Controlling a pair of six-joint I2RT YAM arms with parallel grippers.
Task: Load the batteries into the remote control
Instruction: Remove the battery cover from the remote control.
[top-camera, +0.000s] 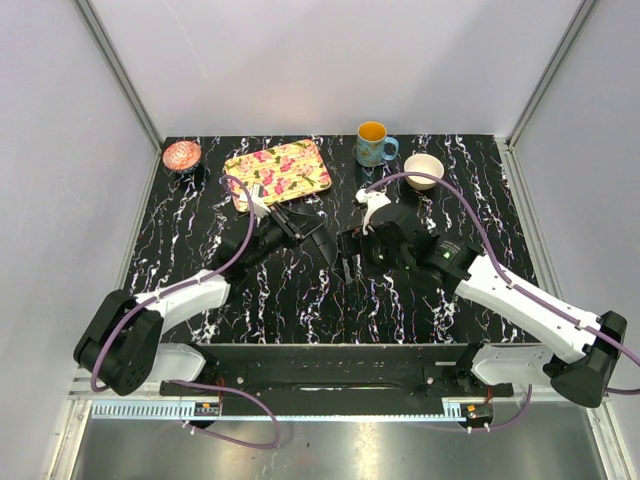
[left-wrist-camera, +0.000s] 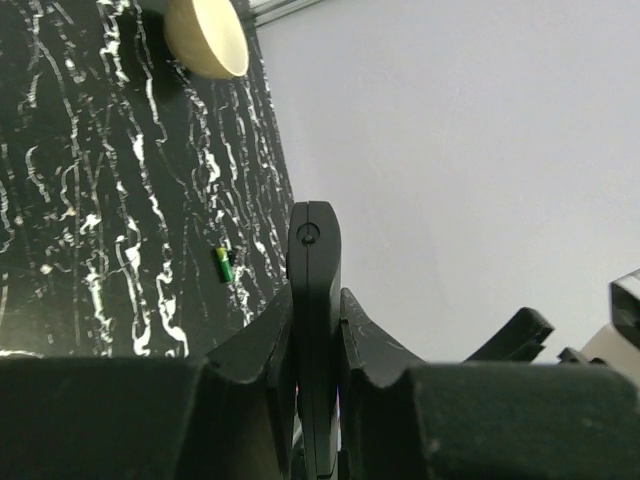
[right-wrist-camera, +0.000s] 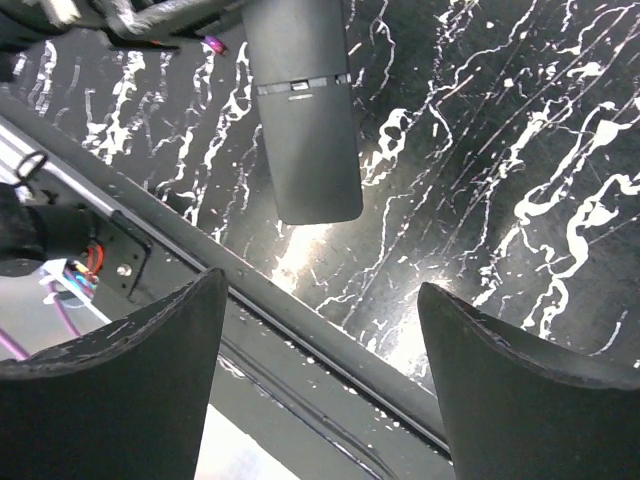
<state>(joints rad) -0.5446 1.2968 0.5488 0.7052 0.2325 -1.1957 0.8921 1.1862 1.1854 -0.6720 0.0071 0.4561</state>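
Observation:
My left gripper (top-camera: 322, 244) is shut on the black remote control (top-camera: 343, 266) and holds it above the middle of the table. In the left wrist view the remote (left-wrist-camera: 314, 250) stands edge-on between the closed fingers (left-wrist-camera: 250, 350). In the right wrist view its flat face (right-wrist-camera: 302, 110), with a cover seam, reaches down from the top. My right gripper (top-camera: 360, 248) is open and empty, right next to the remote; its gap (right-wrist-camera: 320, 285) lies below the remote's free end. One small green and yellow battery (left-wrist-camera: 225, 265) lies on the table. A pinkish-red battery end shows in the right wrist view.
A floral tray (top-camera: 279, 170), a pink dish (top-camera: 182, 154), a blue mug (top-camera: 373, 144) and a cream bowl (top-camera: 423, 166) stand along the back. The bowl also shows in the left wrist view (left-wrist-camera: 205, 35). The table's front rail (right-wrist-camera: 330, 340) runs well in front of the right gripper.

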